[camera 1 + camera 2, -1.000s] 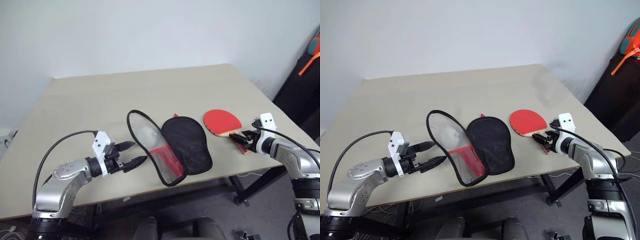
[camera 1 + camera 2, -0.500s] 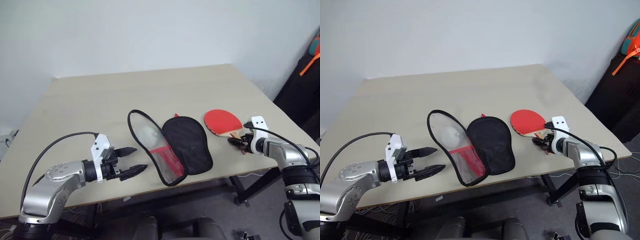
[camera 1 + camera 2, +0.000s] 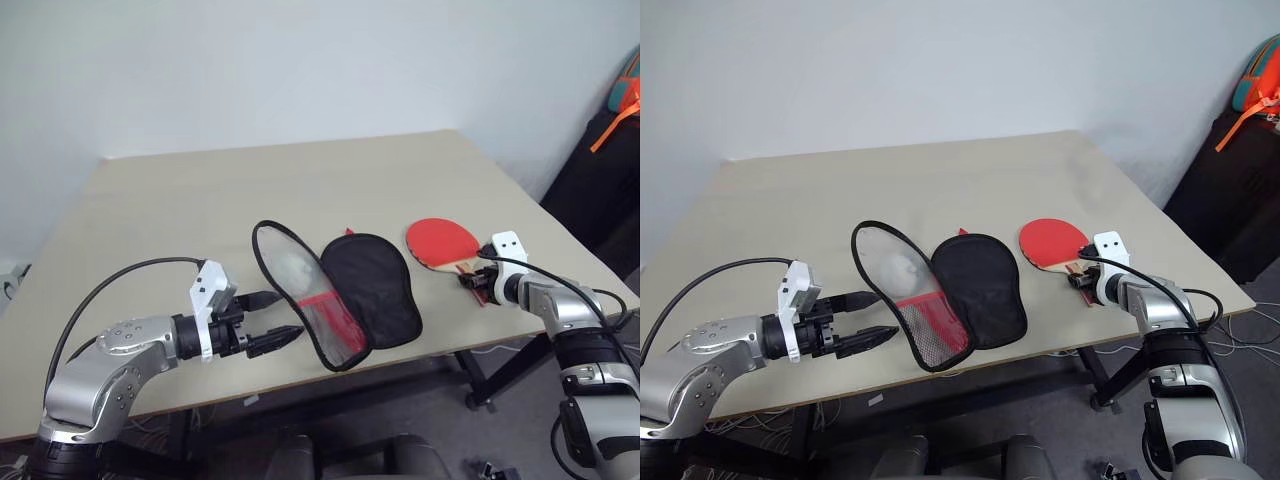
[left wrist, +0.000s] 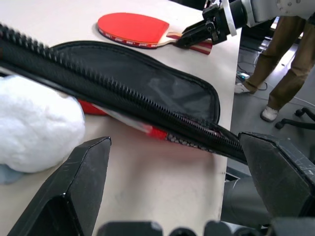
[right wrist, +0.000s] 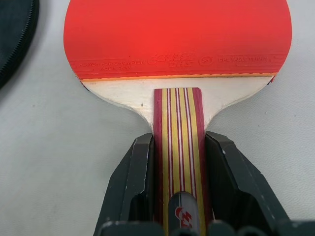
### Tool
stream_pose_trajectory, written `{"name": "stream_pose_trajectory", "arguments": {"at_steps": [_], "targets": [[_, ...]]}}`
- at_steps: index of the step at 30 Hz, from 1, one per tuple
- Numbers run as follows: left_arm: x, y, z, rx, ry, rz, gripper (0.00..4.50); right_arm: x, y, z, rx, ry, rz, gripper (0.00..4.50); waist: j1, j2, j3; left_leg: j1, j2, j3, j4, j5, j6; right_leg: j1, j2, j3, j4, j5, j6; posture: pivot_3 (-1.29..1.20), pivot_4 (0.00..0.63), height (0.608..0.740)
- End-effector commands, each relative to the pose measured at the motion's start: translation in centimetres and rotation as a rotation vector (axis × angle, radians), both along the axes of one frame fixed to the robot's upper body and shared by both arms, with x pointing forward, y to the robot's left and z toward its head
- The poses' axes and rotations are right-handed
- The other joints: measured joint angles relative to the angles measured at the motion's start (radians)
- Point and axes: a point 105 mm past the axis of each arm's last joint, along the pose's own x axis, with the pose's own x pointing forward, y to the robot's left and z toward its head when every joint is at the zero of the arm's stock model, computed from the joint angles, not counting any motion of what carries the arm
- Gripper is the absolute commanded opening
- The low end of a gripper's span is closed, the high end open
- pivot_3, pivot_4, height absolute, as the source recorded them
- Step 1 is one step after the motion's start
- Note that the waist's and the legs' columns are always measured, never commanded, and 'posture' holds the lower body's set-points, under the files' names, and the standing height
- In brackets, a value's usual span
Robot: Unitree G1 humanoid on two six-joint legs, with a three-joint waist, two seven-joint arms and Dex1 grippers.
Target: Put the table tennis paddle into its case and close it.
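Note:
The table tennis paddle (image 3: 440, 241) lies red face up near the right edge of the table (image 3: 300, 180), its striped wooden handle (image 5: 179, 128) pointing at the front edge. My right gripper (image 5: 179, 143) is shut on that handle, with one black finger (image 5: 138, 172) pressed against each side. The case (image 3: 375, 285) lies open to the paddle's left, its black half beside the mesh half (image 3: 293, 292), with a white soft lump (image 4: 34, 125) under the mesh. My left gripper (image 3: 280, 317) stands open at the mesh half's left edge, its fingers (image 4: 74, 196) empty.
The paddle's handle ends close to the table's front right edge. A dark bag with orange straps (image 3: 612, 120) stands off the table to the right. A person's legs (image 4: 285, 64) are beyond the table. The back half of the table holds nothing.
My right gripper has come down onto the paddle's handle and closed on it. My left gripper has shifted slightly toward the case and stays open.

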Motion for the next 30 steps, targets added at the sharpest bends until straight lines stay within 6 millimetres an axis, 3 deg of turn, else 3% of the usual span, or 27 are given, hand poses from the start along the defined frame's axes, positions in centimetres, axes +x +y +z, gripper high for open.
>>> {"name": "stream_pose_trajectory", "arguments": {"at_steps": [1,7,9,12,19,24,30], "targets": [[0.4,-0.1,0.9,0.003,-0.039,-0.014,4.50,1.1,0.4,2.5,0.032,-0.111,0.002,1.11,-0.001,0.000,0.000,0.000,0.000,0.000,0.000,0.000,0.000,0.000,0.000,0.000,0.000,0.000,0.000,0.00,0.000,0.740],[0.7,0.1,0.6,0.007,-0.029,-0.016,4.50,0.6,1.5,7.5,0.170,-0.202,0.037,1.11,0.004,0.003,0.002,-0.003,0.000,0.001,-0.002,0.001,0.002,-0.002,0.000,0.001,0.000,0.000,0.000,0.00,0.000,0.740],[0.9,0.1,0.6,0.006,-0.026,-0.016,4.50,-0.3,3.3,9.2,0.207,-0.242,0.105,1.11,0.004,0.003,0.002,-0.004,0.000,0.000,-0.002,0.002,0.003,-0.003,0.000,0.001,0.000,0.000,0.001,0.00,0.000,0.740],[1.1,0.0,0.4,0.006,-0.022,-0.022,4.50,-1.5,6.0,10.0,0.271,-0.230,0.159,1.11,0.004,0.003,0.002,-0.005,0.000,0.000,-0.002,0.002,0.003,-0.004,0.000,0.001,0.000,0.000,0.001,0.00,0.000,0.740],[1.5,-0.2,-0.1,0.002,-0.011,-0.038,4.50,-4.0,12.8,9.2,0.487,-0.136,0.208,1.11,0.004,0.003,0.002,-0.006,0.000,0.000,-0.002,0.000,0.000,-0.004,0.000,0.000,0.001,0.000,0.000,0.00,0.000,0.740],[1.6,0.0,-0.6,0.005,-0.004,-0.043,4.50,-5.1,14.6,7.1,0.523,-0.045,0.158,1.11,0.010,0.003,0.001,-0.012,0.000,0.000,-0.001,0.000,0.000,-0.008,-0.001,-0.001,0.000,0.000,0.000,0.00,0.000,0.740],[1.8,0.0,-0.6,0.010,-0.007,-0.049,4.50,-6.5,14.8,4.8,0.507,0.019,0.131,1.11,0.009,0.003,0.001,-0.012,0.000,0.000,-0.002,0.000,0.000,-0.009,-0.001,-0.001,0.000,0.000,0.000,0.00,0.000,0.740]]}}
